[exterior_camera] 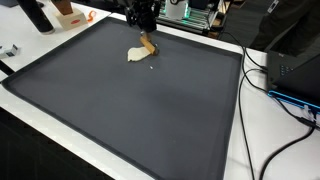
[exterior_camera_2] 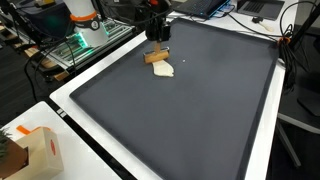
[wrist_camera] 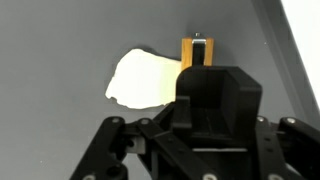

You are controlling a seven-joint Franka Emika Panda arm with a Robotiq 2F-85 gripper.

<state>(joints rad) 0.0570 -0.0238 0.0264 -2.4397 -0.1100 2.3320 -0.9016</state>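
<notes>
Wooden roller (wrist_camera: 197, 58) on mat (exterior_camera: 150, 120) near arm-side edge, touching pale scrap (wrist_camera: 140, 82) | gripper (exterior_camera: 144, 31) holding its handle; you cannot tell finger spread | likely light, rigid: keep hold of its handle.

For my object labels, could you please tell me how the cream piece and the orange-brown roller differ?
The cream piece is pale with an irregular, rounded outline. The orange-brown roller is darker and straight-edged. The cream piece lies off to one side, while the orange-brown roller is held by the claw. Both rest side by side on the dark mat.
</notes>
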